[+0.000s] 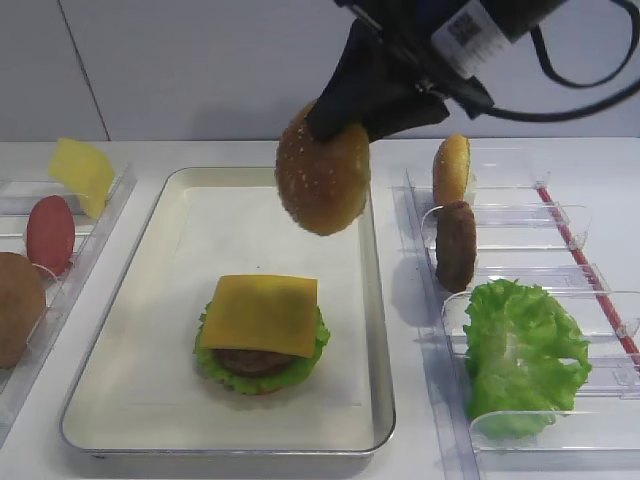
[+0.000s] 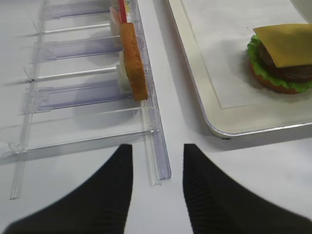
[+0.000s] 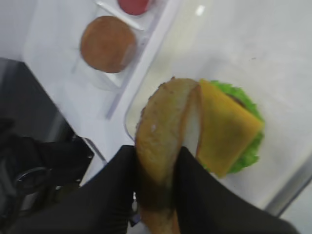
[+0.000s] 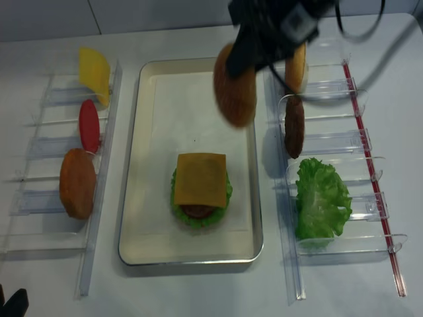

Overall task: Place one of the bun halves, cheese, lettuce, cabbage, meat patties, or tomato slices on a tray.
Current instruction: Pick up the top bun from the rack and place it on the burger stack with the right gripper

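Note:
My right gripper [image 3: 156, 151] is shut on a sesame-topped bun half [image 1: 323, 180], held on edge in the air over the far part of the silver tray [image 1: 230, 210]. From above, the bun half [image 4: 234, 94] hangs beyond the stack lying on the tray. That stack has a cheese slice [image 1: 262, 313] on top, with lettuce [image 1: 212, 362] and a meat patty [image 1: 245, 361] under it. My left gripper [image 2: 157, 148] is open and holds nothing, low over the table at the near end of the left clear rack [image 2: 158, 161].
The left rack holds a cheese slice [image 1: 82, 172], a tomato slice [image 1: 50, 233] and a bun half [image 1: 18, 305]. The right rack [image 1: 560, 215] holds another bun half [image 1: 451, 168], a meat patty [image 1: 456, 245] and a lettuce leaf [image 1: 522, 350].

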Available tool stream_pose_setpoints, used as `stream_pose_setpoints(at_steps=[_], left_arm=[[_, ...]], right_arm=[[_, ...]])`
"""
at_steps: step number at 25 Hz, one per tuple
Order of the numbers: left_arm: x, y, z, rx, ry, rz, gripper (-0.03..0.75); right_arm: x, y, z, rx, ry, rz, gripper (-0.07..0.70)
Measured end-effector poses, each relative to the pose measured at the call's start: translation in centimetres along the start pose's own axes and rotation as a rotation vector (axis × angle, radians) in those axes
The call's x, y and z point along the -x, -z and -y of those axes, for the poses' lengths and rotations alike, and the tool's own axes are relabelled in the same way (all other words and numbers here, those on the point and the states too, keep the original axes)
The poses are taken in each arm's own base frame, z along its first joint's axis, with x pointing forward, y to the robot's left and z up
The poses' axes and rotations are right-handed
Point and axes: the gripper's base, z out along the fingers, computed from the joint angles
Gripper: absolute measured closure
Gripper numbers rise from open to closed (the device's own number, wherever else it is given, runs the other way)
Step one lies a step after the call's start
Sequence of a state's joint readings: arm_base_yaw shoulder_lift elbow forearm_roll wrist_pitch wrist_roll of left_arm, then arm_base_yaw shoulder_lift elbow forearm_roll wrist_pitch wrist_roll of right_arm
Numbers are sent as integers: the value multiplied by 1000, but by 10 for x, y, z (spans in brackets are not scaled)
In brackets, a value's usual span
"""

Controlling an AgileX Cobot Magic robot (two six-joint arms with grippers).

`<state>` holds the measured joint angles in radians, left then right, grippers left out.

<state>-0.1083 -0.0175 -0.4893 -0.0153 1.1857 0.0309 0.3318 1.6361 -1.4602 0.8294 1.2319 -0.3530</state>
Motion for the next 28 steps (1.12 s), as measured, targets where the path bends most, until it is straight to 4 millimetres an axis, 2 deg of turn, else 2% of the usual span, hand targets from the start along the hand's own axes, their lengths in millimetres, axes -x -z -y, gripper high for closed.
stream_pose_setpoints(at_steps=[5, 8, 17, 23, 28], left_arm=[[0, 0, 0, 0, 0, 0, 464], [0, 0, 0, 0, 0, 0, 464], [0, 0, 0, 0, 0, 0, 464], [0, 0, 0, 0, 0, 0, 464], [0, 0, 0, 0, 0, 0, 464]], right_arm=[[-36, -17, 1, 190, -42, 86, 391], [-49, -26, 4, 293, -95, 155, 391], [-81, -52, 30, 364, -210, 277, 391], [-84, -56, 36, 336, -218, 322, 391], [-84, -80, 42, 347, -270, 278, 391]])
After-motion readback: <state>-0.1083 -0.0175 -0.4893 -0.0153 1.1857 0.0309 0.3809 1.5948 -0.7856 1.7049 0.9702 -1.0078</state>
